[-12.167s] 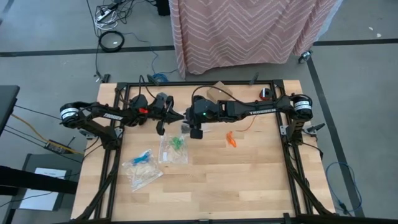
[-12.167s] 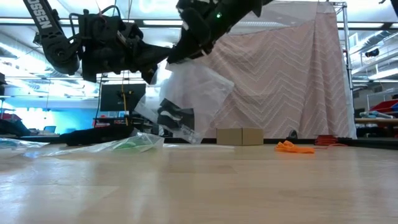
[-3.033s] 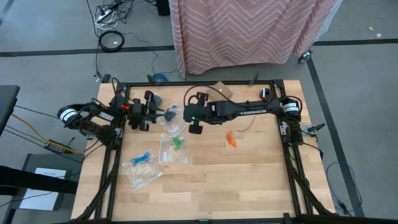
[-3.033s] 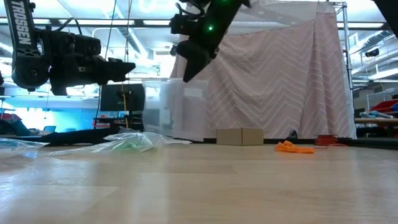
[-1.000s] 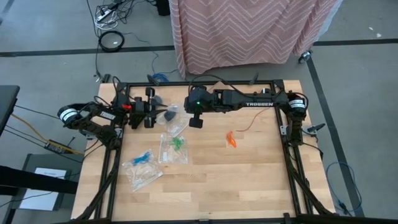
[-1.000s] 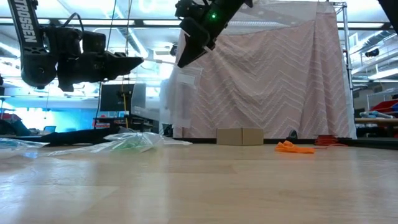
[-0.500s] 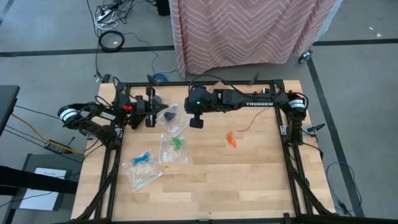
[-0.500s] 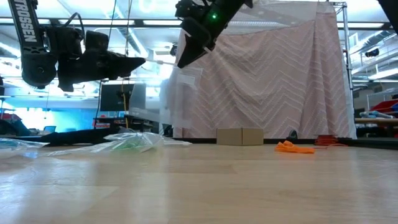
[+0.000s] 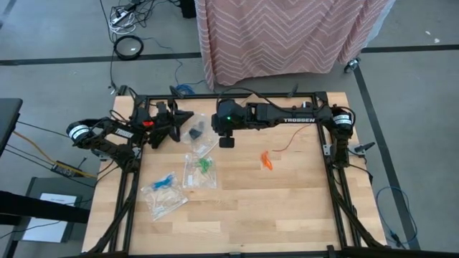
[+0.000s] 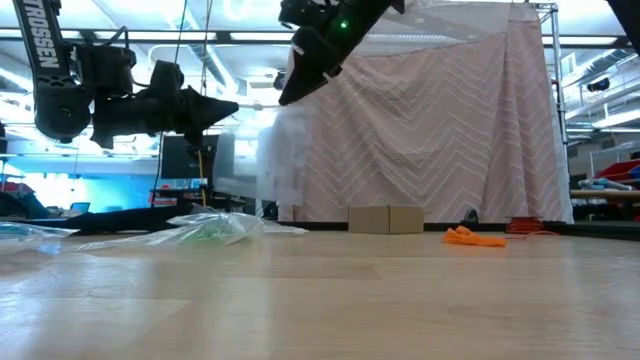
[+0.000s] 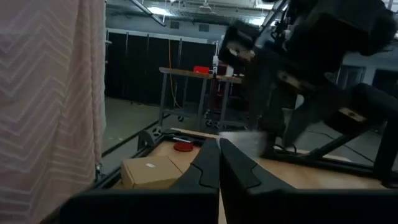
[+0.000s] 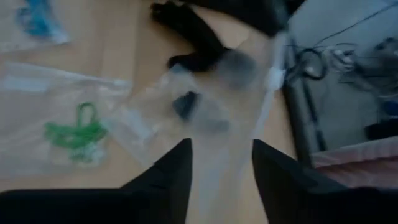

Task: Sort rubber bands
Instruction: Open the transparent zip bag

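A clear zip bag (image 9: 201, 144) with black rubber bands (image 12: 185, 104) inside hangs blurred in the air (image 10: 285, 165) at the table's far middle. My left gripper (image 10: 233, 104) is shut, pointing about level at the bag's upper edge from the left. My right gripper (image 12: 221, 150) is open above the bag, slanting down. The bag's sheet runs between its fingers; I cannot tell whether they touch it. Green rubber bands (image 9: 204, 165) and blue ones (image 9: 163, 181) lie in two other clear bags on the table. Loose orange bands (image 9: 267, 160) lie to the right. My left gripper is shut at the hanging bag's upper edge (image 11: 246, 140), coming at it about level from the table's left. Blur hides the contact itself, so I cannot tell how much of the edge it has. The bag hangs below it, clear of the table.
A small cardboard box (image 10: 385, 218) stands at the far edge, with a red object (image 11: 182, 147) near it. A pink patterned cloth (image 10: 450, 120) hangs behind the table. The table's near right is bare wood (image 9: 272, 208).
My left gripper has rolled about its own axis and moved toward the table's far left. The bag has come away from my right gripper's fingertips, and its top has swung a little toward my left gripper. It now shows blurred.
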